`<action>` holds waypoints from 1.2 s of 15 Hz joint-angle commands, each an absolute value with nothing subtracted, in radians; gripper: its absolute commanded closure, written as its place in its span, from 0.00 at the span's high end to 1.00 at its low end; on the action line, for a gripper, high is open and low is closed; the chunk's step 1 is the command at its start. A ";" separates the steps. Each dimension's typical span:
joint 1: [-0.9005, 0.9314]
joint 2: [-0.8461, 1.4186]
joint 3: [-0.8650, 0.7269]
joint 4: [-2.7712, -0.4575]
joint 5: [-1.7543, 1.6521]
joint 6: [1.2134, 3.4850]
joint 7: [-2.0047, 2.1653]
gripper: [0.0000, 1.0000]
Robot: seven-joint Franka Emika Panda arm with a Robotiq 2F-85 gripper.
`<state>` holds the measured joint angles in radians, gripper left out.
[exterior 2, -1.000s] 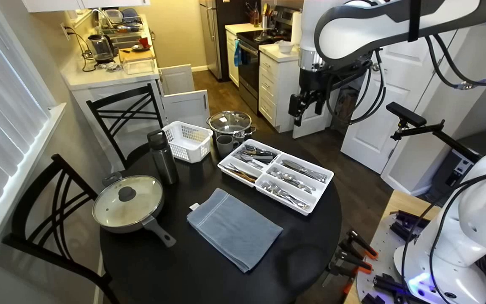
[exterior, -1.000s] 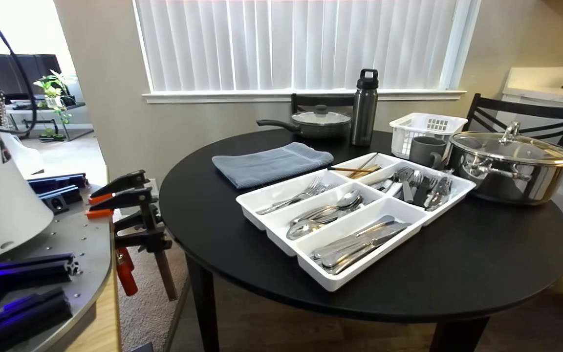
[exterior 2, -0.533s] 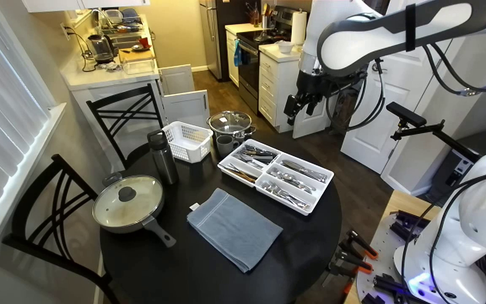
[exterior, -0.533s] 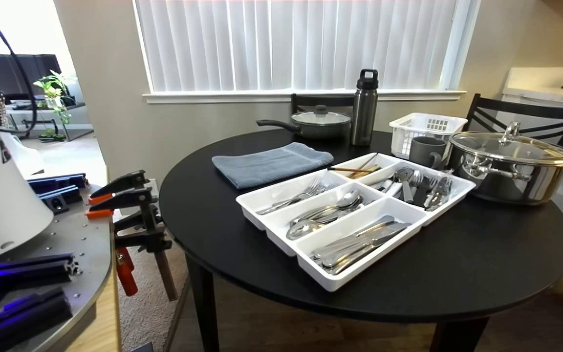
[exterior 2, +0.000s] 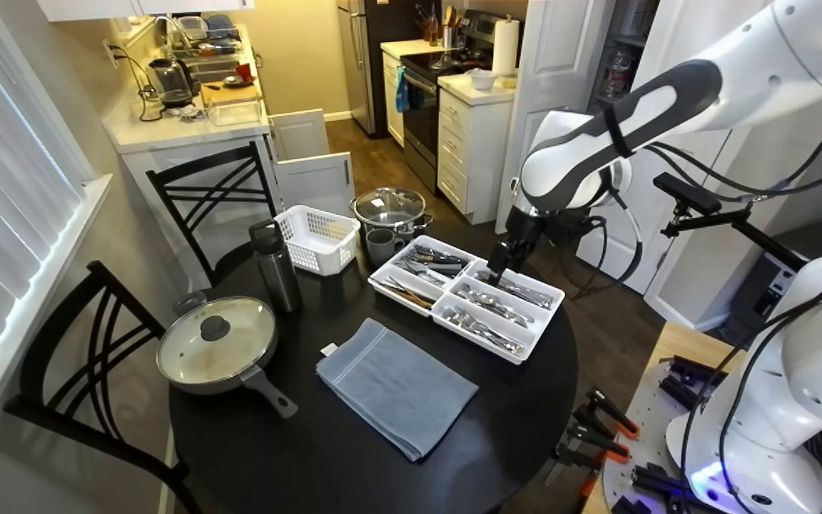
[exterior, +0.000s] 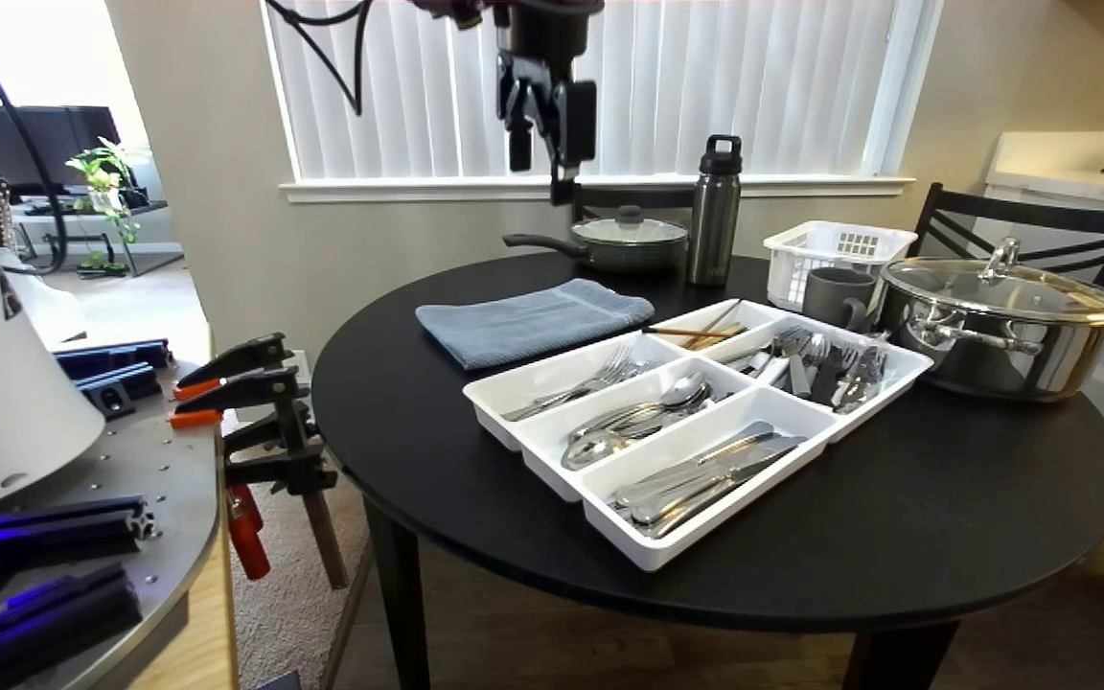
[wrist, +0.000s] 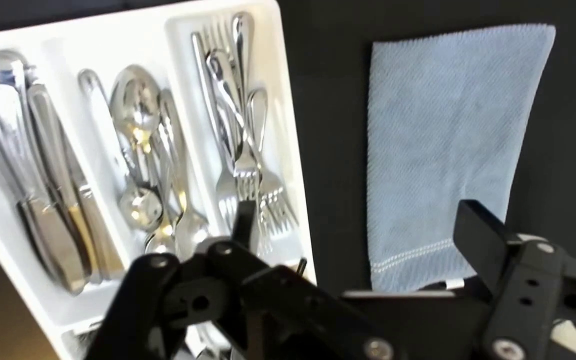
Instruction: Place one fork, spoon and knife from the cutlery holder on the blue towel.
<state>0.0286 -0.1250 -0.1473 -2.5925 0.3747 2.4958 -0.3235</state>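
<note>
Forks (wrist: 246,162) lie in the cutlery holder (wrist: 288,120), in a compartment along the side facing the blue towel (wrist: 448,150), and in the wrist view we find them mostly to the left of the space between the fingers (wrist: 244,222) and further up the picture. Their long axis runs mostly up and down that view, leaning a little, with most tines at the lower end and some handles crossing. The fingers face each other from side to side, so we judge that their grip would come nearly square across a fork; what is off is position more than angle. One finger shows over the tines and its partner over the towel's edge, with the holder's rim between. In an exterior view the gripper (exterior: 540,177) hangs high above the table (exterior: 945,498), its fingers spread wide with nothing held. Spoons (wrist: 138,115) lie in the next compartment, farther from the towel, and knives (wrist: 63,180) beyond those. We see no piece on the towel, so we take the work to be at its start. If forks come first, we should shift towards their compartment, turn slightly to match their lean, and descend without striking its walls
</note>
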 commanded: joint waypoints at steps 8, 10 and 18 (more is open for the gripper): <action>0.048 0.311 -0.170 -2.467 0.082 2.802 -0.157 1.00; 0.000 0.317 -0.151 -2.421 0.059 2.610 -0.071 1.00; -0.028 0.337 -0.112 -2.424 0.066 2.665 -0.084 1.00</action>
<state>0.0017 0.3285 -0.1499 -2.4183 0.0889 2.6281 -0.1069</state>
